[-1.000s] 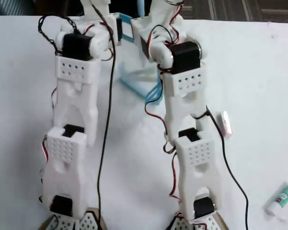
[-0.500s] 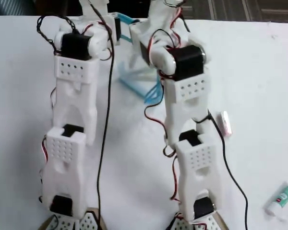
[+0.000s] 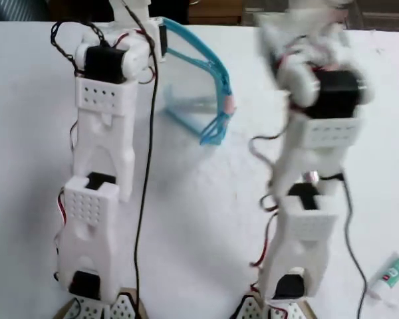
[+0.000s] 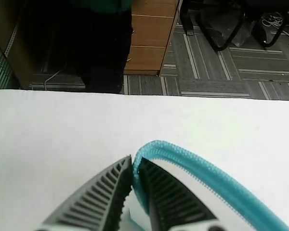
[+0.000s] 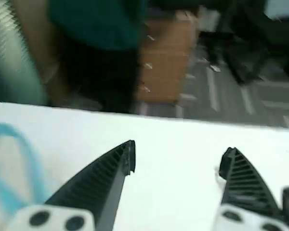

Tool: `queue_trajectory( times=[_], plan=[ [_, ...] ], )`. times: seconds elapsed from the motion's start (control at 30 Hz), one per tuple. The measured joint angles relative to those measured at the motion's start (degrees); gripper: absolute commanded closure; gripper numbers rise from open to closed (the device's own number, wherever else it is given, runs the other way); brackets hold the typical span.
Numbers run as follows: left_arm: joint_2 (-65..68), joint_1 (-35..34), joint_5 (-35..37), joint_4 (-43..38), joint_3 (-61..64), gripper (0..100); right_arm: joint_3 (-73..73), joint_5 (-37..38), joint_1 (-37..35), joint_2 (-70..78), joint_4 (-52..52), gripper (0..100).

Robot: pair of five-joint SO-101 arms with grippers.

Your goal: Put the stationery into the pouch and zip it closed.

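Observation:
A clear pouch (image 3: 189, 86) with blue zipper trim lies at the back middle of the table, its mouth held up. My left gripper (image 4: 133, 166) is shut on the blue trim (image 4: 207, 178) at one end of the mouth; in the high view that grip is by the left arm's wrist (image 3: 161, 32). My right gripper (image 5: 179, 156) stands open over bare table with nothing between its fingers, the pouch trim (image 5: 17, 159) off to one side. A glue stick (image 3: 389, 274) lies at the front right. A small pink eraser (image 3: 310, 177) peeks out from behind the right arm (image 3: 319, 100).
A small pink piece (image 3: 229, 104) shows on the pouch's blue trim at its near corner. The table's far edge runs just behind the pouch, with floor and furniture beyond it. Cables hang along both arms.
The right arm has swung to the right, away from the pouch, which now shows with its mouth standing up. The left arm has kept still.

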Motion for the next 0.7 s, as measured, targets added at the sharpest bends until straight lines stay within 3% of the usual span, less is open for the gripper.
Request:
queue_trajectory(
  times=[0.2, 0.3, 0.57, 0.7],
  plan=[
    [0.00, 0.00, 0.00, 0.00, 0.00, 98, 16.09, 2.64, 18.55, 0.09, 0.79, 71.5],
    [0.00, 0.00, 0.00, 0.00, 0.00, 98, 28.84, 4.13, 24.09, 0.09, 0.88, 71.5],
    [0.00, 0.18, 0.00, 0.00, 0.00, 98, 56.35, 6.59, 25.93, 0.18, 0.88, 71.5],
    [0.00, 0.18, 0.00, 0.00, 0.00, 98, 63.21, 16.09, 24.88, 0.18, 0.88, 71.5]
  ],
)
